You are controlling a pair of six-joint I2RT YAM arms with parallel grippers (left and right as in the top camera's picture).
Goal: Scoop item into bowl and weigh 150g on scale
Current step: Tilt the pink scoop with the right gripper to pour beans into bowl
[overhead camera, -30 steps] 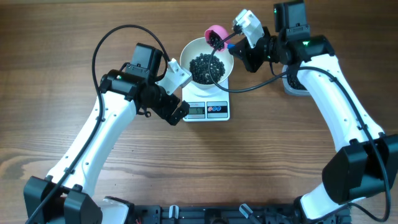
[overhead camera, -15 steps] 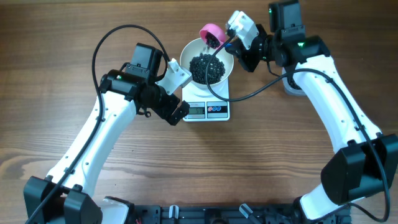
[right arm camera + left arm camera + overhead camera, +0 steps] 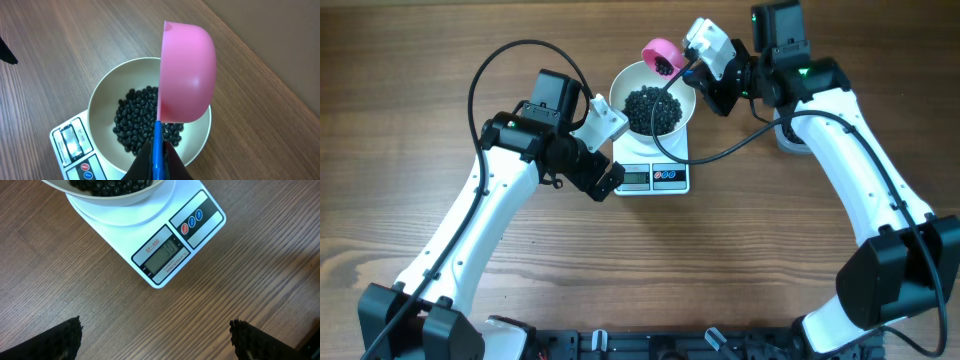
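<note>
Lighting bright, even, diffuse, from o/h. Shadows faint on tabletop (image 3: 410, 120). Slight sheen on pink scoop (image 3: 192, 75). LCD on scale (image 3: 165, 255) faint and blurred, not clearly legible.

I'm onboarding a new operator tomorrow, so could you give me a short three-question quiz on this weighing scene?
1. True or false: the left gripper is gripping the bowl.
2. What is the right gripper shut on? A) a metal spoon B) the pink scoop C) a cloth
3. Fill in: the bowl holding the black beans stands on the ____.
Key: 1 false, its jaws stand open and hold nothing. 2 B. 3 scale.
</note>
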